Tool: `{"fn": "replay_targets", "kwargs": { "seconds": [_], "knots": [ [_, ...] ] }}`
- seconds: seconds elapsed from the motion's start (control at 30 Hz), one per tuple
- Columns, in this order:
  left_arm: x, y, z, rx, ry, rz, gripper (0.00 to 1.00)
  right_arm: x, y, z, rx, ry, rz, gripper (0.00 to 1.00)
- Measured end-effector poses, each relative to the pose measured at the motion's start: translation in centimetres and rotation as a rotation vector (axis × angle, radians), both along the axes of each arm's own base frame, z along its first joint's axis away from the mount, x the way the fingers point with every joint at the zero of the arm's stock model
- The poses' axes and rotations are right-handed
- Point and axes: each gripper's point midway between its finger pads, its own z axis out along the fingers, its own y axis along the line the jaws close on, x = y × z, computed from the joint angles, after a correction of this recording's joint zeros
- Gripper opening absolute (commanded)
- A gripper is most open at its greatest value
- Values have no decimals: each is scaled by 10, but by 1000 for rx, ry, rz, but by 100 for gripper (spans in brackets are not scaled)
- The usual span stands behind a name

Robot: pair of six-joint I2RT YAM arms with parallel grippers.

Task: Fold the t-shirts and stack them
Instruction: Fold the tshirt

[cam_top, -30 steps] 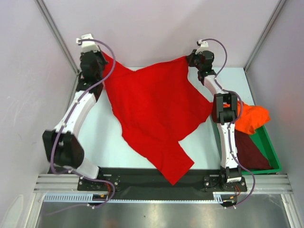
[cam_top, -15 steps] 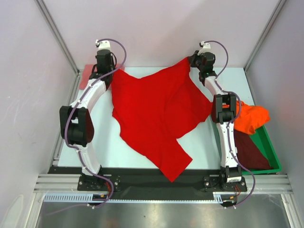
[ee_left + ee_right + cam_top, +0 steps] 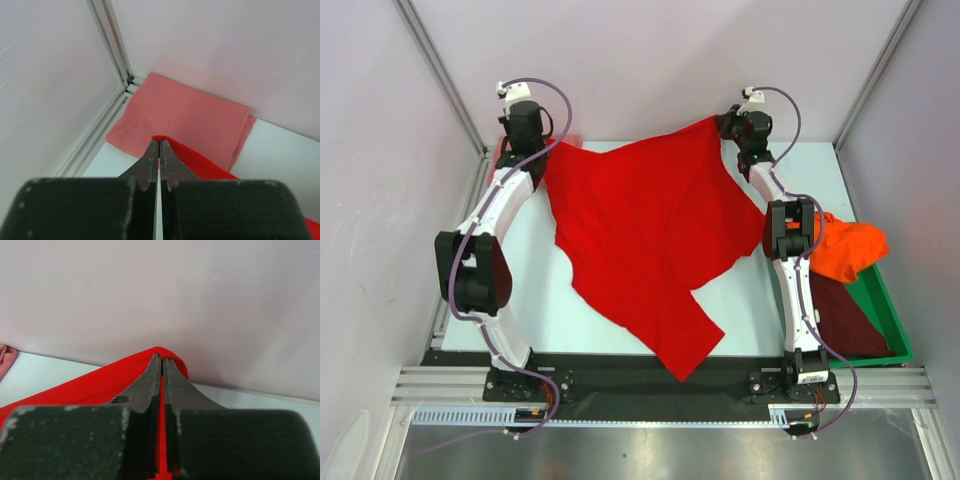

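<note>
A bright red t-shirt [image 3: 645, 230] hangs stretched between my two grippers, its lower part lying on the table and reaching the near edge. My left gripper [image 3: 541, 149] is shut on its far-left corner, and red cloth [image 3: 200, 161] shows at the tips [image 3: 159, 143]. My right gripper [image 3: 719, 124] is shut on the far-right corner, with red cloth [image 3: 100, 382] wrapped over the tips [image 3: 163, 358]. A folded salmon-pink t-shirt [image 3: 185, 115] lies in the far-left corner, just beyond the left gripper. An orange t-shirt [image 3: 847, 250] and a dark maroon one [image 3: 850, 320] lie in the bin.
A green plastic bin [image 3: 888, 318] stands at the right edge of the table beside the right arm. White walls and metal frame posts [image 3: 112, 45] close in the back and sides. Pale table surface [image 3: 535, 290] shows to the left of the red shirt.
My left gripper swung right with its corner of the red shirt, then back a little to the left. The shirt's left edge shifted with it. The right gripper has held still.
</note>
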Motion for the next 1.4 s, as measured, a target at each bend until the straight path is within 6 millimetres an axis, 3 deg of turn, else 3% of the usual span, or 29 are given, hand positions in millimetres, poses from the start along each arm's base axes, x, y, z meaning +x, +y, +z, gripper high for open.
{"fn": "replay_targets", "kwargs": {
  "seconds": [0.17,0.47,0.57,0.77,1.0,1.27,1.4],
  "knots": [
    [0,6,1,0,1,11,0,2,-1,10,12,-26,-11,0],
    [3,4,0,-3,3,1,1,8,-5,53,23,-143,-36,0],
    [3,4,-1,-3,4,0,0,8,-4,54,24,-151,-38,0],
    [3,3,-1,-4,6,-5,0,10,5,42,14,-145,-42,0],
    [8,-12,-7,-29,25,-98,0,9,9,35,-8,-129,-41,0],
    [2,-44,-13,-113,105,-225,0,-1,-15,-24,-41,57,-51,0],
    [-8,-61,-21,-146,156,-266,0,-8,-24,-38,-45,125,-53,0]
  ]
}}
